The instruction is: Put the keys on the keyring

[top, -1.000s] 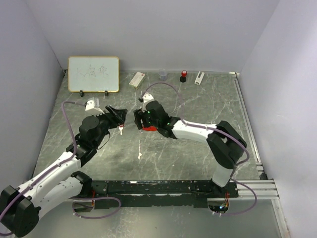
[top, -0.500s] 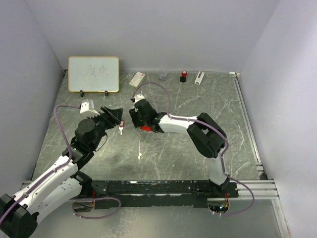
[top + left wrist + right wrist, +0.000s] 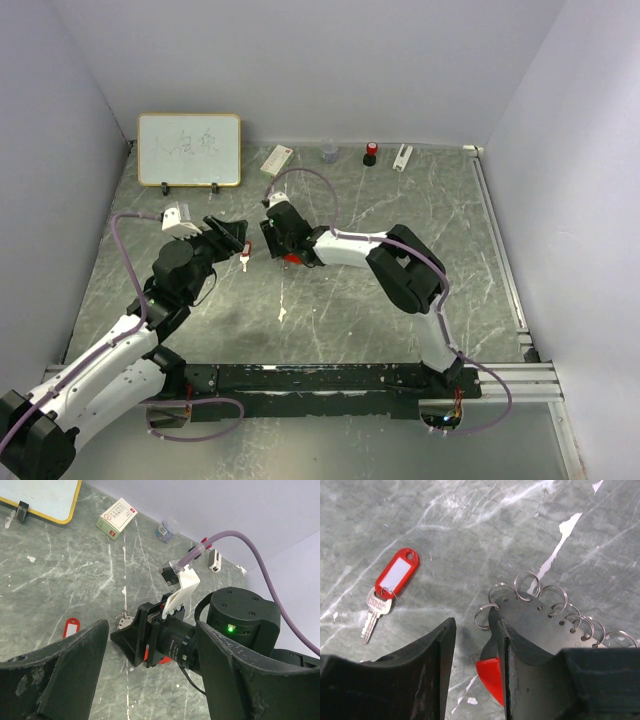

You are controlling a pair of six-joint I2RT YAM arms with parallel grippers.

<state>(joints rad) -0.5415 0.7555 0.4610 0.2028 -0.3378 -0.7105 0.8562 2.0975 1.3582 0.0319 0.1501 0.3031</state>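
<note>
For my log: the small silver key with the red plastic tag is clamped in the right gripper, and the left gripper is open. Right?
No: the right wrist view shows that red-tagged silver key lying loose on the table beside the right gripper. The left gripper is open.

Red-tagged silver key, grey keyring, white-veined green table

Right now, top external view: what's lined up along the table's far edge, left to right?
whiteboard → white box with red stripe → small clear cup → small red-topped object → small white device
</note>
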